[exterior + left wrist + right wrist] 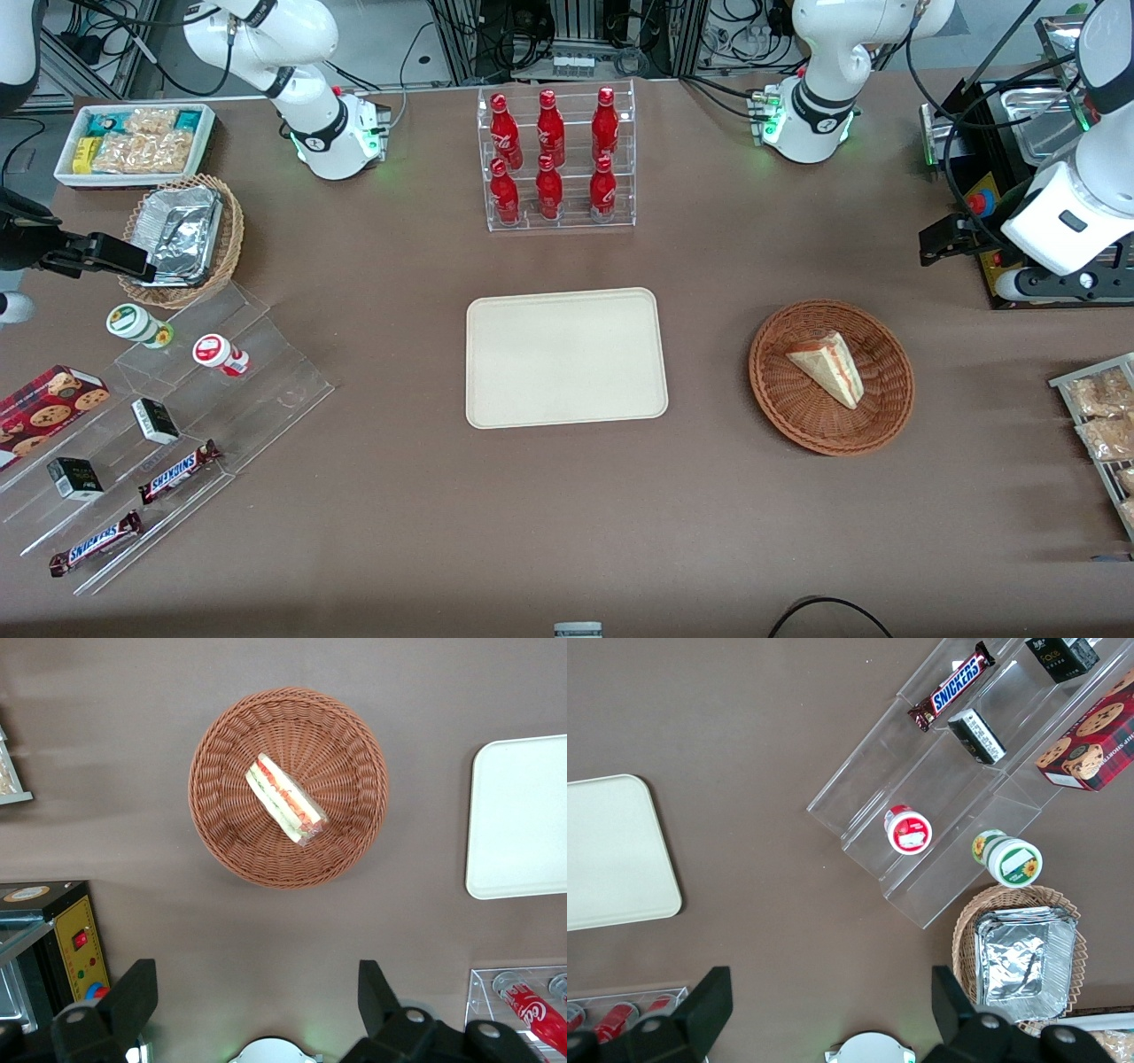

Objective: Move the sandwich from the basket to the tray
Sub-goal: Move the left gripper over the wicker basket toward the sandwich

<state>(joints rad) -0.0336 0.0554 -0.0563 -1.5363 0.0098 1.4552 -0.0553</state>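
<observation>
The sandwich (828, 365) (285, 799), a pale bread wedge with red, orange and green filling, lies in the round reddish-brown basket (764, 383) (205, 806). The cream tray (565, 357) (523, 815) sits bare at the table's middle, beside the basket toward the parked arm's end. My gripper (941, 241) (255, 970) hangs open and holds nothing. It is well above the table, farther from the front camera than the basket, toward the working arm's end. Its two black fingers (133, 988) stand wide apart over bare brown table.
A black control box (1001, 266) (53, 939) stands beside the gripper. A rack of snack packets (1103, 425) lies at the working arm's table edge. A clear rack of red bottles (556, 159) stands farther back than the tray. A stepped display of sweets (177, 416) lies toward the parked arm's end.
</observation>
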